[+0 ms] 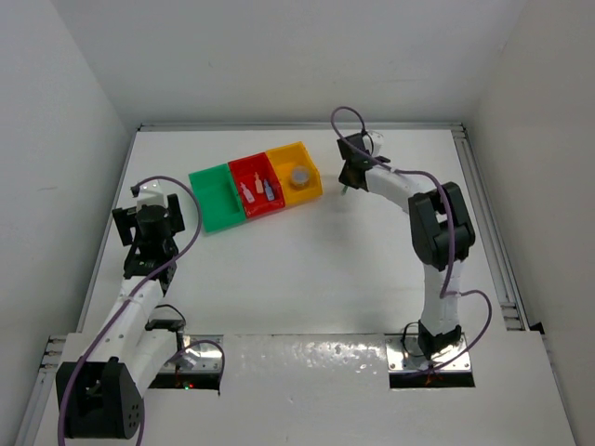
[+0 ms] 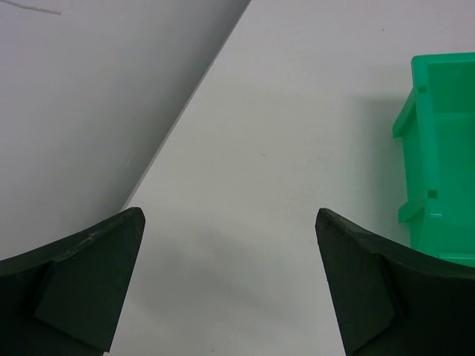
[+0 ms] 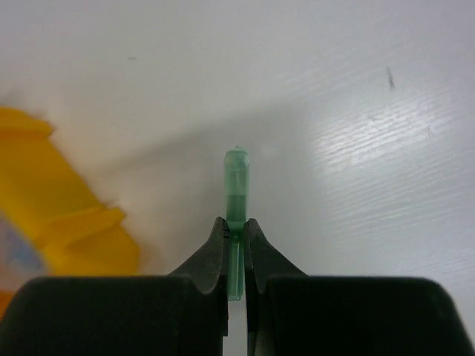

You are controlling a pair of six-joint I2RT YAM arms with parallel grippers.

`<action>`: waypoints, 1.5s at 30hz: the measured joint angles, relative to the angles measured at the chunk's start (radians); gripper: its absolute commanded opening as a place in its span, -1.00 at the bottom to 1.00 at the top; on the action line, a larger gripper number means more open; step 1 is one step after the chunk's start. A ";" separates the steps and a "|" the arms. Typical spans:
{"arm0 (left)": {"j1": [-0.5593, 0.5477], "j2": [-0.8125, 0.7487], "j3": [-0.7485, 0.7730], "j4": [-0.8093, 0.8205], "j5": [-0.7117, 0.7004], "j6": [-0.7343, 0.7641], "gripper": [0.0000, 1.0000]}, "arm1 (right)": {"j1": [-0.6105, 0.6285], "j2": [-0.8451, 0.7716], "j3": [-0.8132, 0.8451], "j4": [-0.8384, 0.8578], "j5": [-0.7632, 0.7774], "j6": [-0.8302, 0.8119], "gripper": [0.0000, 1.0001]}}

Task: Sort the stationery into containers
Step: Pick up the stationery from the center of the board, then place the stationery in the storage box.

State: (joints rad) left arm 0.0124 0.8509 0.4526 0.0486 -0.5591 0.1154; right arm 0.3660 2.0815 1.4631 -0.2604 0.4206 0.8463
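My right gripper (image 3: 237,224) is shut on a pale green oblong piece (image 3: 237,182), whose tip sticks out ahead of the fingers above the white table. In the top view this gripper (image 1: 347,183) hangs just right of the yellow-orange container (image 1: 316,182). The three joined containers lie in a row: green (image 1: 216,200), red (image 1: 253,169) and yellow-orange. Three small pieces (image 1: 256,190) lie in the red one, and a grey round roll (image 1: 299,174) lies in the yellow-orange one. My left gripper (image 2: 230,215) is open with nothing between its fingers, left of the green container (image 2: 438,148).
White walls enclose the table on the left, back and right. The left wall (image 2: 89,111) runs close beside my left gripper. A blurred corner of the yellow-orange container (image 3: 44,193) sits at the left of the right wrist view.
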 measured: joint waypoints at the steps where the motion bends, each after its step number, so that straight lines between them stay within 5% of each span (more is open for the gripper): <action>1: 0.000 0.000 0.000 0.000 -0.002 0.000 0.96 | 0.014 -0.028 -0.009 0.005 0.005 -0.037 -1.00; 8: 0.000 0.000 0.000 -0.006 -0.012 -0.016 0.96 | 0.169 -0.153 0.074 0.104 -0.090 -0.279 -1.00; 13: 0.000 0.014 0.032 -0.075 -0.024 -0.050 0.95 | 0.261 -0.011 0.346 0.142 -0.352 -0.355 -1.00; 17: -0.018 -0.041 0.067 -0.132 0.124 -0.005 0.93 | 0.298 0.160 0.517 0.178 -0.497 -0.379 -1.00; 24: -0.035 -0.379 -0.068 -0.032 0.340 0.139 0.93 | 0.296 0.317 0.513 0.180 -0.547 -0.410 -1.00; 29: -0.037 -0.367 -0.093 -0.040 0.367 0.161 0.93 | 0.296 0.343 0.510 0.185 -0.552 -0.419 -0.98; 35: -0.038 -0.287 -0.093 -0.046 0.336 0.156 0.93 | 0.304 0.344 0.510 0.218 -0.547 -0.420 -0.06; 40: -0.038 -0.235 -0.092 -0.047 0.319 0.149 0.93 | 0.304 0.340 0.510 0.222 -0.517 -0.453 0.23; 41: -0.038 -0.231 -0.092 -0.046 0.318 0.148 0.93 | 0.304 0.332 0.504 0.215 -0.506 -0.461 0.23; 44: -0.038 -0.227 -0.086 -0.044 0.315 0.145 0.93 | 0.295 0.266 0.458 0.176 -0.503 -0.462 -0.56; 45: -0.039 -0.225 -0.083 -0.042 0.315 0.145 0.93 | 0.284 0.222 0.429 0.152 -0.516 -0.457 -0.96</action>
State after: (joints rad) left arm -0.0261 0.6254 0.3698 0.0071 -0.2443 0.2600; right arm 0.6502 2.3032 1.8923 -0.1081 -0.0952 0.3889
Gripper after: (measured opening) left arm 0.966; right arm 0.287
